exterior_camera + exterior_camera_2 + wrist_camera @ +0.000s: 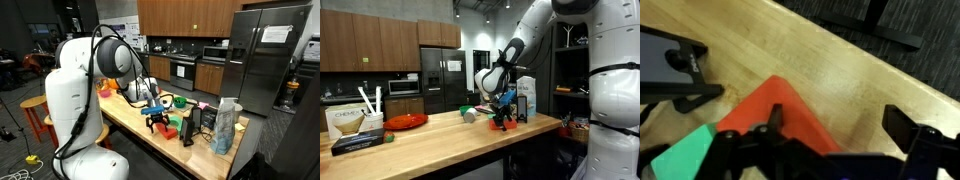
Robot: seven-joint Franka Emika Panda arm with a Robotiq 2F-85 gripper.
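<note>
My gripper (840, 125) hangs open just above the wooden counter (830, 60), with bare wood between its fingers. Its left fingertip (775, 116) overlaps the edge of a red-orange block (765, 105); whether they touch cannot be told. A green piece (685, 155) lies against the block's lower left. In both exterior views the gripper (157, 120) (501, 118) points down at the red block (172, 129) (501, 125) near the counter's end.
A black stand (675, 65) sits left of the block. A blue-white bag (225, 125) (525, 100) and dark items (195, 125) stand close behind. A red bowl (407, 121) and a white box of utensils (350, 122) are farther along the counter. The counter edge (910, 85) is near.
</note>
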